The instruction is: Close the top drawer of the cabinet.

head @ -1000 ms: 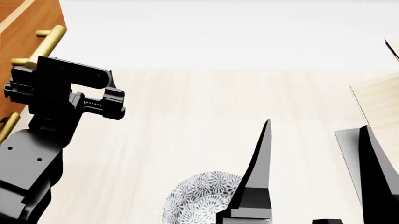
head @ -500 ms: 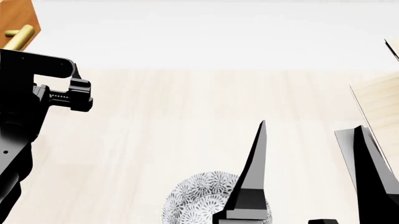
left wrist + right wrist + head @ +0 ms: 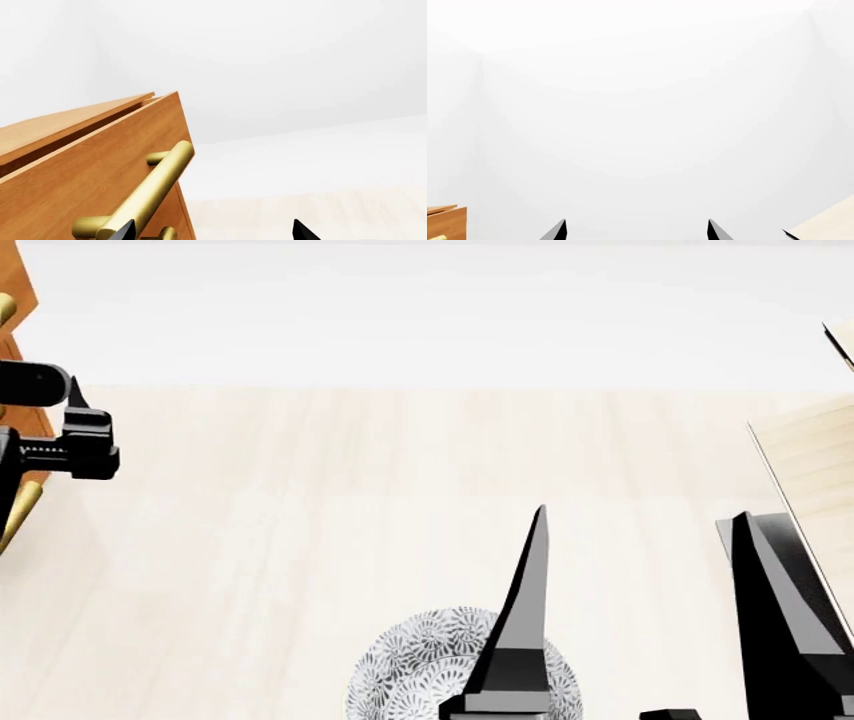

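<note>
In the left wrist view the top drawer (image 3: 80,180) is an orange-brown front with a shiny brass bar handle (image 3: 157,190). It stands a little out from the cabinet (image 3: 60,122), with a dark gap under the cabinet's top. My left gripper (image 3: 213,232) is open right at the drawer front. One fingertip (image 3: 125,231) overlaps the handle's near end; the other is off the drawer's edge. In the head view only a sliver of the cabinet (image 3: 14,290) and my left arm (image 3: 60,445) show at the far left. My right gripper (image 3: 641,515) is open and empty over the floor.
A patterned grey bowl (image 3: 414,670) lies on the pale wood floor behind my right gripper's finger. Pale wooden panels (image 3: 814,460) stand at the right. The lower drawer's brass handle (image 3: 167,233) shows below the top one. The right wrist view shows mostly white wall.
In the head view my left arm and the drawer front with its handle have moved left, almost out of view. The right gripper has shifted slightly left. The bowl has not moved.
</note>
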